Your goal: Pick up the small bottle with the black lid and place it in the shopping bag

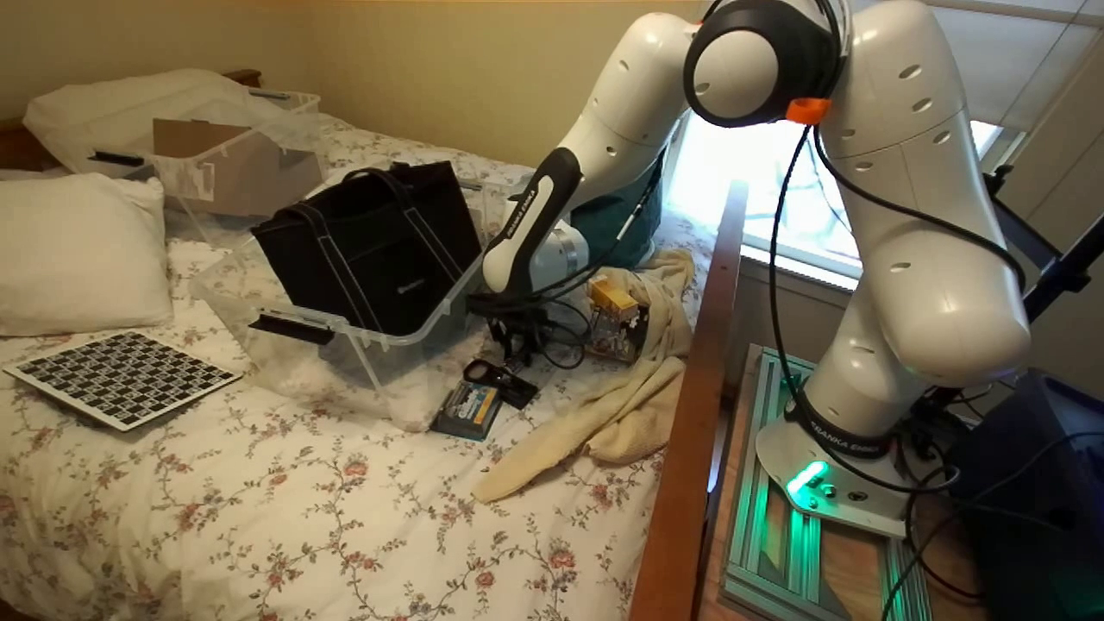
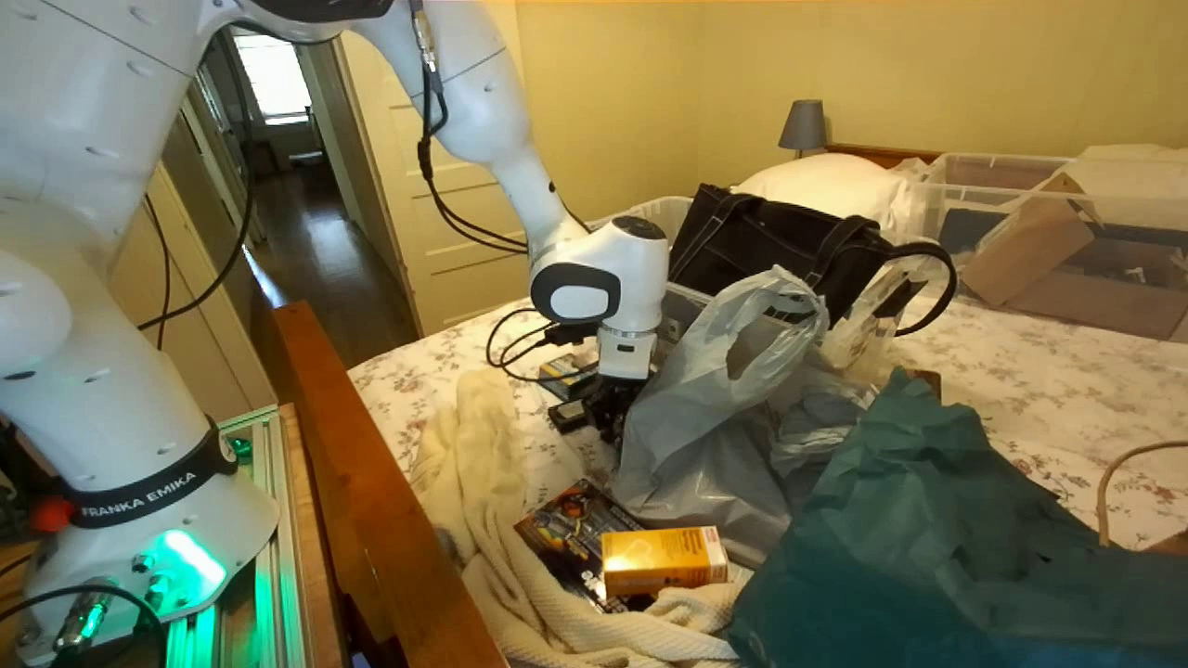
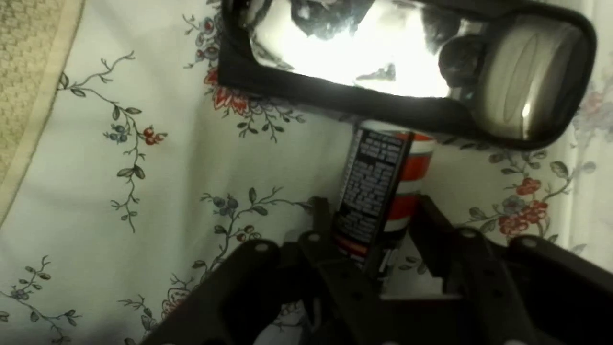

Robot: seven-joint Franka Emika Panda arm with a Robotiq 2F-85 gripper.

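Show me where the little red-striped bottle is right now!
In the wrist view, the bottle is a bit right of centre, between the fingers, just below the shiny black-framed object in the picture.

The arm arches over, wrist low, its fingers downward and parted.

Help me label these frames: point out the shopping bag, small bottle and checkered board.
Shopping bag [image 1: 379, 246]: in an exterior view, on its black side panel.
Small bottle [image 3: 373, 191]: in the wrist view, on its dark printed label.
Checkered board [image 1: 123, 379]: in an exterior view, on its patterned face.
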